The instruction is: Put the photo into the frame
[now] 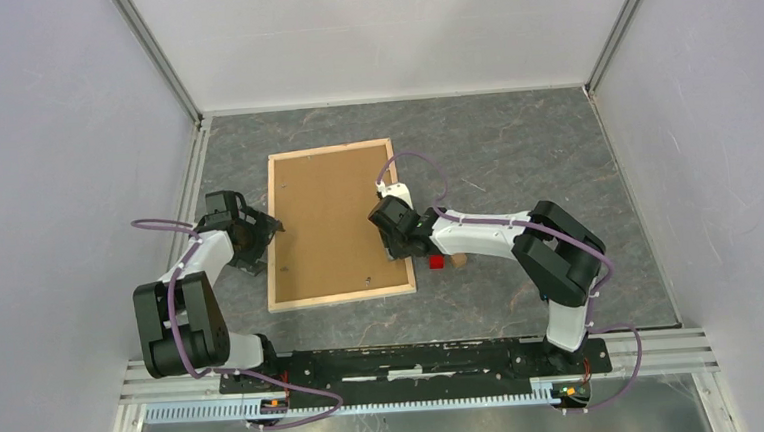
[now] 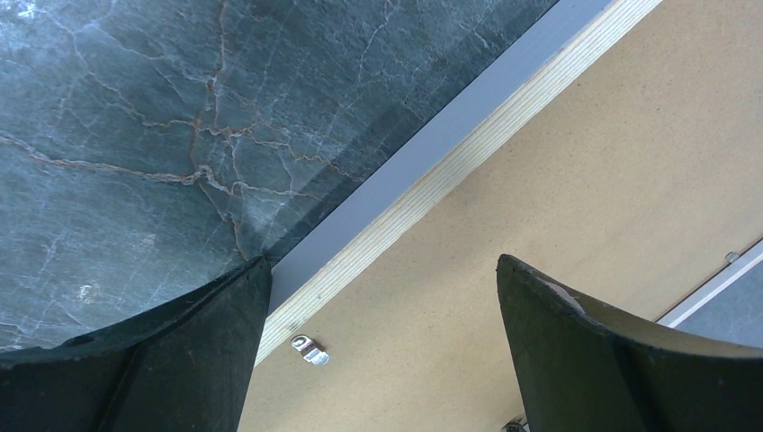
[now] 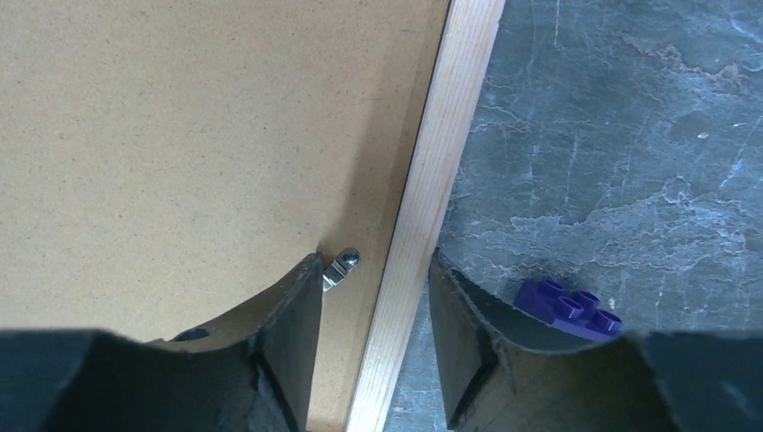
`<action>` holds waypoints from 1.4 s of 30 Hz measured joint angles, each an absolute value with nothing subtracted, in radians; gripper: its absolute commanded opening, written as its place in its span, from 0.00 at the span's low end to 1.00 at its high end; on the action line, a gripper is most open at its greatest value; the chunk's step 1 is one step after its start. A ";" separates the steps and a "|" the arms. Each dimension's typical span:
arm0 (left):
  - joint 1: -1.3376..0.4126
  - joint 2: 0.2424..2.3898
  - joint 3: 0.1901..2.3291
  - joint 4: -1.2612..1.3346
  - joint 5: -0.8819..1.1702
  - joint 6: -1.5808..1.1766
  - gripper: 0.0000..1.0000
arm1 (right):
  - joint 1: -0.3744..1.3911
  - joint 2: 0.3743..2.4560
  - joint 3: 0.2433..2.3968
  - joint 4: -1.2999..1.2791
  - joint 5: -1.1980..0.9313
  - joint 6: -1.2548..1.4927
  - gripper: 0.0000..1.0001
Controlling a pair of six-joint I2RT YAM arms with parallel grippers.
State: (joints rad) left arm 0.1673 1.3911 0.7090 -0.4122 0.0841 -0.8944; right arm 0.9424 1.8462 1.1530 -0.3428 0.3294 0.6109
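The grey marbled table (image 1: 515, 158) carries the frame (image 1: 343, 297), which lies flat and back side up left of the middle, its long sides running away from the arm bases. A plain brown backing board (image 1: 328, 224) fills the frame from slat to slat, so only the pale wooden rim shows around it. The photo cannot be seen in any view, and whether it lies under the board cannot be told. The left gripper (image 2: 382, 263) hangs over the frame's left long side with its fingers spread wide, one tip above the table just outside the slat and the other above the board, holding nothing. The right gripper (image 3: 376, 259) sits at the right long side, toward the near corner, with its fingers parted only narrowly and standing astride the slat, one over the board and one over the table; they do not look clamped on the wood. Just outside the right slat lie a red block (image 1: 436, 263) and a purple brick (image 3: 569, 308). Small metal clips sit on the board beside the slats, one by the right fingers (image 3: 340, 266) and one by the left (image 2: 309, 351)
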 measured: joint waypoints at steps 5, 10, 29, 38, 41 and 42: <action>0.167 1.390 0.707 -0.411 0.084 -0.894 1.00 | 0.942 1.843 1.151 -0.346 0.339 0.596 0.45; 0.167 1.390 0.707 -0.410 0.084 -0.894 1.00 | 0.943 1.843 1.151 -0.347 0.346 0.576 0.40; 0.167 1.389 0.707 -0.410 0.084 -0.894 1.00 | 0.957 1.836 1.141 -0.336 0.379 0.393 0.43; 0.167 1.388 0.706 -0.409 0.084 -0.894 1.00 | 0.955 1.834 1.135 -0.274 0.317 0.345 0.72; 0.167 1.387 0.706 -0.409 0.087 -0.893 1.00 | 0.947 1.838 1.134 -0.256 0.298 0.342 0.75; 0.168 1.386 0.706 -0.409 0.087 -0.893 1.00 | 0.940 1.843 1.135 -0.250 0.291 0.342 0.76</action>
State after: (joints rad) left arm 0.1680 1.3865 0.7059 -0.4088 0.0872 -0.8928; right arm 0.9401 1.8427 1.1351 -0.2501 0.2909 0.3420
